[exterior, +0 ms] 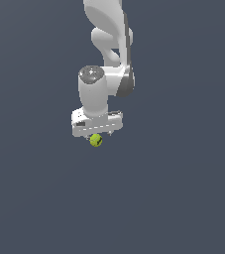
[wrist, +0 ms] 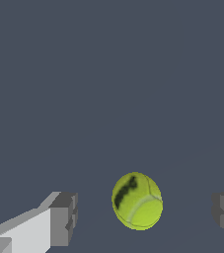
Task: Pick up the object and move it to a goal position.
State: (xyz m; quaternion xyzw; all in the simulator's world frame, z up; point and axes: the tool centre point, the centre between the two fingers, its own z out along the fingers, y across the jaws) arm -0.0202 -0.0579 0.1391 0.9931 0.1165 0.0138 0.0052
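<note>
Gripper (wrist: 143,215) wide open — ball (wrist: 137,201) between the fingers (wrist: 63,219) (touching neither), bare grey surface (wrist: 108,74) all round.

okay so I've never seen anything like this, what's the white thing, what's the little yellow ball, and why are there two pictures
These are computer-simulated pictures. The white thing is a robot arm reaching down over a plain dark surface. One picture comes from a camera off the arm; the other from a camera on its wrist, looking down past the fingers. At the arm's tip is the gripper, a two-fingered clamp. Its fingers stand open, one on each side of the yellow-green ball, with gaps showing. Nothing is held yet.
</note>
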